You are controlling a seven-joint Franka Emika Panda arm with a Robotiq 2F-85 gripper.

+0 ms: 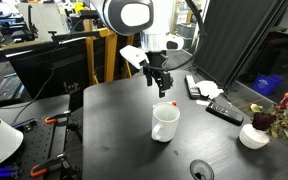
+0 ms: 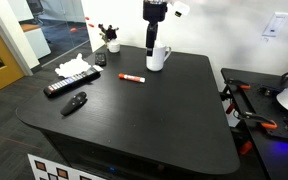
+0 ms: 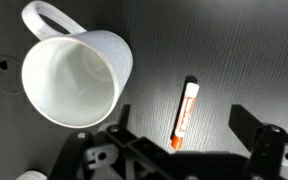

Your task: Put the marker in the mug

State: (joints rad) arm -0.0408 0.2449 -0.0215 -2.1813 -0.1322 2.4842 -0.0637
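Observation:
The orange-red marker point(image 3: 185, 113) with a pale end lies flat on the black table, next to the white mug point(image 3: 74, 75). The mug stands upright and empty, its handle turned away from the marker. In the wrist view my gripper point(image 3: 182, 125) is open and empty, high above the table, and the marker shows between its two fingers. In both exterior views the gripper point(image 1: 161, 82) point(image 2: 151, 42) hangs above the mug point(image 1: 165, 122) point(image 2: 157, 57) and the marker point(image 1: 174, 103) point(image 2: 131, 78), touching neither.
A white bowl with dark red flowers point(image 1: 254, 135) point(image 2: 113, 45) stands near a table edge. A black remote point(image 2: 72, 83), a small dark object point(image 2: 75, 102) and white paper point(image 2: 72, 67) lie on the table. A dark panel point(image 1: 234, 40) stands behind.

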